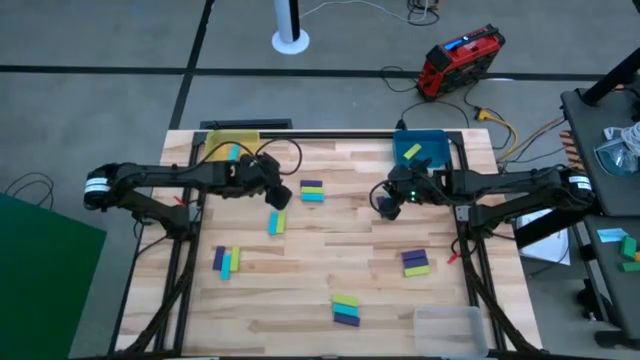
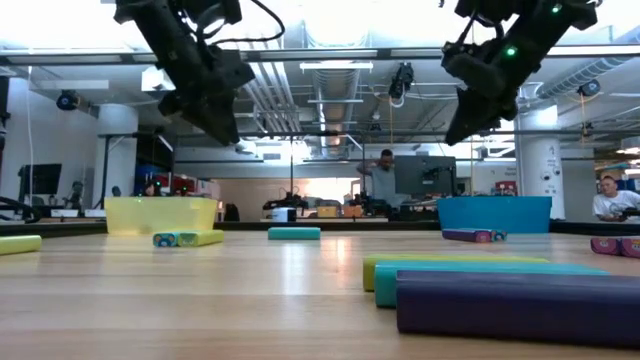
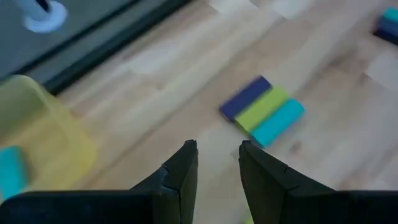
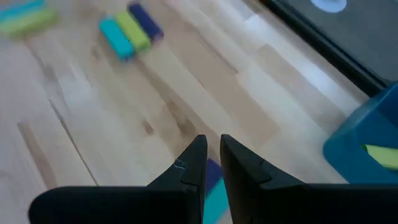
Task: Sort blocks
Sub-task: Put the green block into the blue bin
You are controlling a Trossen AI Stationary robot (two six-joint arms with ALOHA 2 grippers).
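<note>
Bench (image 1: 330, 260), wooden, with blocks in small clusters. Nearest: stack (image 1: 346, 309) of yellow-green, cyan and purple at the front edge, beside a clear tray (image 1: 449, 328). Further in: group (image 1: 227, 261) at left, group (image 1: 415, 262) at right. Mid-bench: pair (image 1: 276, 223) near the left gripper (image 1: 279, 197), trio (image 1: 312, 191) between the arms. Left gripper raised, jaws narrowly parted, empty. Right gripper (image 1: 388, 207) raised, jaws nearly closed, seemingly empty. Far edge: yellow bin (image 1: 216, 147) with a cyan block (image 1: 233, 152); blue bin (image 1: 430, 141) with a yellow-green block (image 1: 413, 152).
</note>
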